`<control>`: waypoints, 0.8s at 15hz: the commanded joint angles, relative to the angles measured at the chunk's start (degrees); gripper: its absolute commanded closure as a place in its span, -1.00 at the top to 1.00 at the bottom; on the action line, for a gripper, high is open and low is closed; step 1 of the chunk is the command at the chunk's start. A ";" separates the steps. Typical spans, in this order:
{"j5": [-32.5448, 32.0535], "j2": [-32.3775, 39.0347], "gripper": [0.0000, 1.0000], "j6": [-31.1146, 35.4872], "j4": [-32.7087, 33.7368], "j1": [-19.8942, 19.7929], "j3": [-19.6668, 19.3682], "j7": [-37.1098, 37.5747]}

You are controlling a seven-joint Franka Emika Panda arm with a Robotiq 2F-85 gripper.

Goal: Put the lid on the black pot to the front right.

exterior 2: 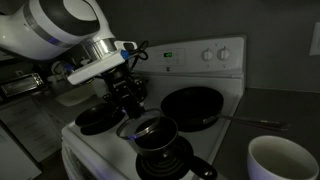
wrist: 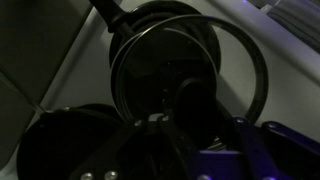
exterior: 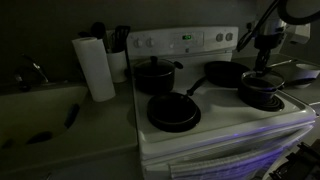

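Gripper (exterior 2: 130, 103) holding the lid (exterior 2: 143, 127), which hangs tilted over the black pot (exterior 2: 158, 143) near the front edge of the stove (exterior: 215, 135), fingers closed on its knob; frying pan (exterior 2: 193, 105) close behind, white cup (exterior 2: 283, 163) well apart.

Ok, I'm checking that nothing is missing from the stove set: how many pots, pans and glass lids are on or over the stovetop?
Pots: 2 (tall lidded pot, low black pot)
Pans: 2 (back pan, front pan)
Glass lids: 1 (glass lid)
Total: 5
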 commanded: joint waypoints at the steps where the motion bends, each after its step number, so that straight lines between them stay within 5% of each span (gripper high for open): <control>1: -6.48 -4.85 -0.68 2.20 -4.58 -2.98 1.41 10.14; 4: -9.50 -7.56 -0.68 3.98 -6.97 -3.78 1.63 18.25; 12: -8.03 -10.35 -0.68 15.69 -12.21 -5.47 -0.37 20.87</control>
